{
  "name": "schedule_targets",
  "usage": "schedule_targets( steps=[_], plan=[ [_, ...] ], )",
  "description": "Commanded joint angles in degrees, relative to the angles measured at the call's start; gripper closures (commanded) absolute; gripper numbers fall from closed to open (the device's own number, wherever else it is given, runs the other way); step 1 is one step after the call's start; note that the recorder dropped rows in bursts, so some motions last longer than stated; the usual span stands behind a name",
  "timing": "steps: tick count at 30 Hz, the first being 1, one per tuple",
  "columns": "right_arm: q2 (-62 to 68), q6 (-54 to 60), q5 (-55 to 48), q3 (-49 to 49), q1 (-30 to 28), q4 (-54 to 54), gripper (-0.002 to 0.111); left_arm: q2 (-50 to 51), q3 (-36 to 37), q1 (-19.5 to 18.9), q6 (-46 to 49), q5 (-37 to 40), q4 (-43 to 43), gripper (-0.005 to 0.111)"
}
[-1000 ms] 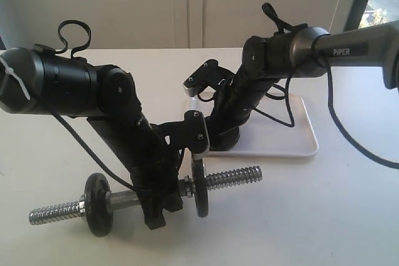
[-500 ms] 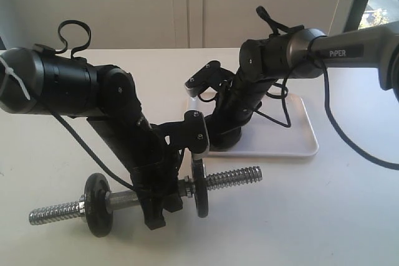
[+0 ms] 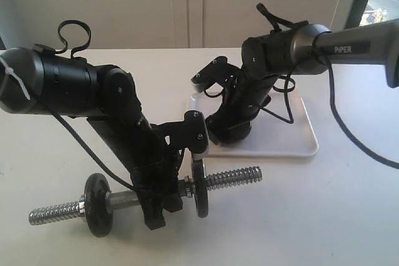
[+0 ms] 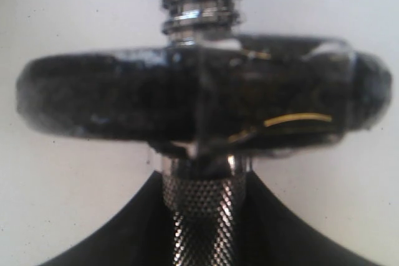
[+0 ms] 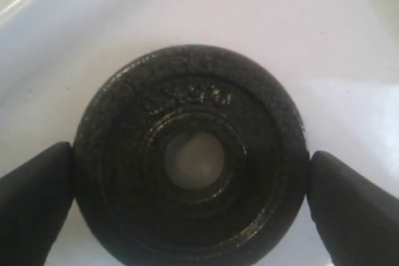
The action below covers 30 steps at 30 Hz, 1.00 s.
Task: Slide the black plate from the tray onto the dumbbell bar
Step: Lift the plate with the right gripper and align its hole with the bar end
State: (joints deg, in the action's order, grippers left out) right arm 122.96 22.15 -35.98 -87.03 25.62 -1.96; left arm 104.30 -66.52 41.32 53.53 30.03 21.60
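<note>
The black plate (image 5: 187, 101) is just being lifted off the white tray (image 3: 293, 141). My right gripper (image 5: 190, 179) is down over it, its two fingers (image 5: 37, 197) pressed against opposite sides of the rim. In the exterior view the right gripper (image 3: 229, 134) hides part of this plate. The chrome dumbbell bar (image 3: 234, 177) rests on the table in front of the tray. My left gripper (image 3: 159, 210) is shut on the bar's knurled middle (image 4: 202, 210). Two more black discs sit on the bar, one towards the left end (image 3: 98, 205) and one right of the left gripper (image 3: 201, 189).
The white table (image 3: 324, 216) carries the bar and the tray. The left arm (image 3: 75, 88) leans across the left half and its wrist bracket (image 3: 193, 130) stands close to the tray's near left corner. A wall and cabinet doors rise behind.
The right arm has shifted a little to the right and up over the tray. The left arm, the bar and its two discs have not moved.
</note>
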Motion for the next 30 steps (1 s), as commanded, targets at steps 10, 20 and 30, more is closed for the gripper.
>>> schedule_targets(
  steps=[10, 20, 30],
  plan=[
    [-6.3, -1.9, -5.2, -2.8, -3.7, 0.0, 0.108, -3.0, -0.9, 0.0, -1.1, -0.5, 4.5, 0.107],
    [-7.4, 8.3, -11.6, -2.8, -11.0, -22.2, 0.108, -2.9, -0.9, 0.0, -2.5, -1.5, 4.5, 0.107],
    [-8.9, 12.7, -24.1, -2.8, -19.1, -34.9, 0.108, -2.9, -0.9, 0.0, -6.1, -4.9, 4.5, 0.107]
  ],
)
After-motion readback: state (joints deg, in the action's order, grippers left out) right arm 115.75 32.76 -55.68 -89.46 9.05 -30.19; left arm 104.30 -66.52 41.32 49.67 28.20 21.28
